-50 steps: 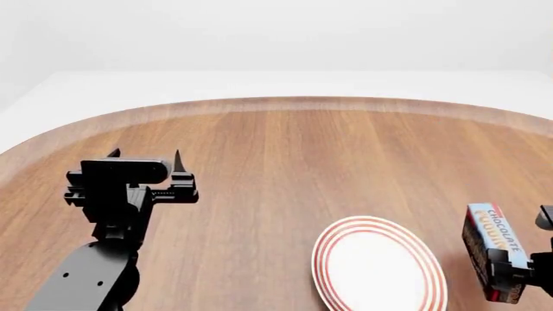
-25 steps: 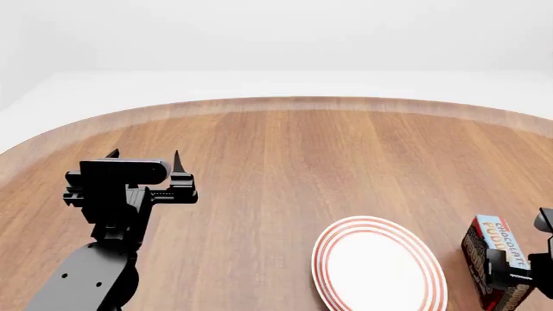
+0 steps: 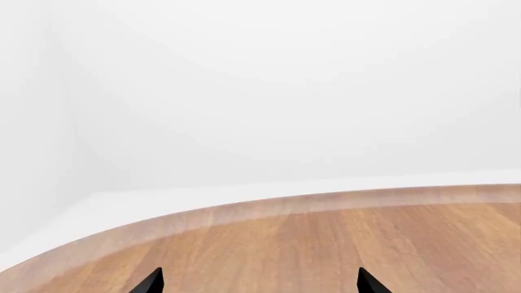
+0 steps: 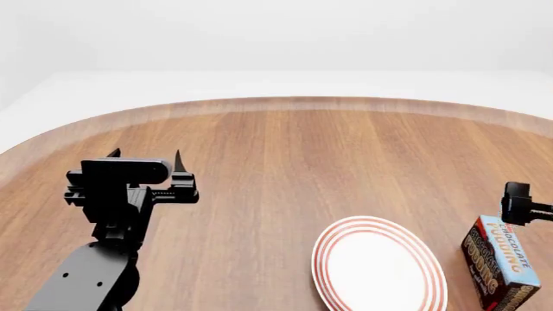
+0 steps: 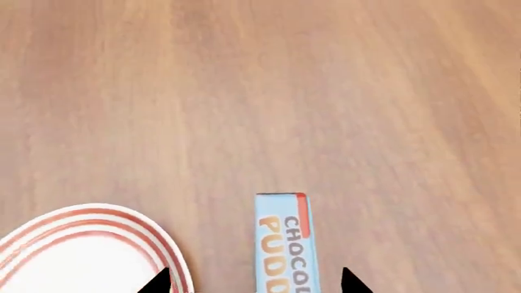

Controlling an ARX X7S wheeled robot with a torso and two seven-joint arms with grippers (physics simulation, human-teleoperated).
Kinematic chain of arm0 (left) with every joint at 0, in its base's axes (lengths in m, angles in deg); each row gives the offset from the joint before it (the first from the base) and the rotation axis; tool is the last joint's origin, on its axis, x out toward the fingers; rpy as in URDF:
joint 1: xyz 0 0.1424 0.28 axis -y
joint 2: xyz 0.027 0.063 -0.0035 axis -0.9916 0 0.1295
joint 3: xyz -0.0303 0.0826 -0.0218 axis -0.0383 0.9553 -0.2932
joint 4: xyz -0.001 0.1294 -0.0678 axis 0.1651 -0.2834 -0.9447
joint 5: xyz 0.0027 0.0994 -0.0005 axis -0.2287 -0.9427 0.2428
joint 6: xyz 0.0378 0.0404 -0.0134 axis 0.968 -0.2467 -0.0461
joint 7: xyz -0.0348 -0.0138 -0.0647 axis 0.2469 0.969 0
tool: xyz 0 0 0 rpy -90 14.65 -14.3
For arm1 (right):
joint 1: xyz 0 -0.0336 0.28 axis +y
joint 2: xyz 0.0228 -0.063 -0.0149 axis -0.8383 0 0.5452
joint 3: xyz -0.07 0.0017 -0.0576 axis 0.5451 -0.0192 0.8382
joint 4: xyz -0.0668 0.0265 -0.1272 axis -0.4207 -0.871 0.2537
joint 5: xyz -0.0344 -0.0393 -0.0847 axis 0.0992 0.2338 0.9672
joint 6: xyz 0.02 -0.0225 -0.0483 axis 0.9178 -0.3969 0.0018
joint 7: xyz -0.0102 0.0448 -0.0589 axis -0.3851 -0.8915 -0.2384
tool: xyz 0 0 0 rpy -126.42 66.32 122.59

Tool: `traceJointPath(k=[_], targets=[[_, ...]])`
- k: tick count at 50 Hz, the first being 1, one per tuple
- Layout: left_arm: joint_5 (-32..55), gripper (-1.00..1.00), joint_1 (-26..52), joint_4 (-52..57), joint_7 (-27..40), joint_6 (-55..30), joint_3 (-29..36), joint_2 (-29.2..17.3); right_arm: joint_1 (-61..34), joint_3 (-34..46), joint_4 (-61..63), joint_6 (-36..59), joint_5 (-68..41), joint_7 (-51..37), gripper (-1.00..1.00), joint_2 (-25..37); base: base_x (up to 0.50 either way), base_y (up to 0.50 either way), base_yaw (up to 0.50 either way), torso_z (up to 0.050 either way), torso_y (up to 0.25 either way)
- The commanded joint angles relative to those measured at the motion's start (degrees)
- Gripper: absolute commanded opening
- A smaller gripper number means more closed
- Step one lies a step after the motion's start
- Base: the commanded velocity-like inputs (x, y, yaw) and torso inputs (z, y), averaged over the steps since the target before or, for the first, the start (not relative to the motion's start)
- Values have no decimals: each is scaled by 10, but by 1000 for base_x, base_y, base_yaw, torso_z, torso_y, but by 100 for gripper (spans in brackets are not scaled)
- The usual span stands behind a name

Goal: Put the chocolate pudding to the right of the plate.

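Observation:
The chocolate pudding [image 4: 501, 264], a brown-red carton with a light blue top, stands on the wooden table just right of the plate [image 4: 377, 265], a white plate with red rings. Both also show in the right wrist view: the pudding [image 5: 283, 244] and the plate's rim [image 5: 97, 213]. My right gripper [image 4: 524, 206] is open just above and behind the carton. In its wrist view the gripper [image 5: 254, 282] has its jaws wide apart on either side of the carton, touching nothing. My left gripper [image 4: 144, 155] is open and empty above the table's left side, as its wrist view [image 3: 258, 284] also shows.
The round wooden table [image 4: 285, 162] has a curved far edge [image 3: 269, 204], with white floor and wall beyond. The plate and carton lie near the front right of the head view.
My right gripper lowered the pudding to the table beside the plate, let go of it, and drew up and back. The left arm has not moved.

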Motion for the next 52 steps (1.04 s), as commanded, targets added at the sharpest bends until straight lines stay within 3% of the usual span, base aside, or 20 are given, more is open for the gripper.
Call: traceJointPath(k=[1,6,12,18,22,25,52], targets=[[2,100,2,0,1,0,2,-1,-33,-54,94,35,-54,-24,100,13,0,0,0,0,0],[4,100,10,7,3,-10,4,-2,21,-105,173,-9,-82,-49,100,-7,0,0,0,0,0],[4,100,46,16,5,-35,17,-1,93,-208,301,-108,-98,-167,100,-95,0,0,0,0,0],[3,100,114,32,3,-80,34,-7,136,-153,477,-187,-12,-223,100,-118,0,0,0,0,0],[5,100,138,36,2,-93,40,-4,141,-155,512,-197,-30,-234,100,-149,0,0,0,0,0],[4,100,143,45,4,-89,40,-3,157,-116,552,-259,43,-225,100,-149,0,0,0,0,0],[7,100,180,67,8,-98,50,-2,212,-85,583,-368,110,-209,100,-183,0,0,0,0,0]])
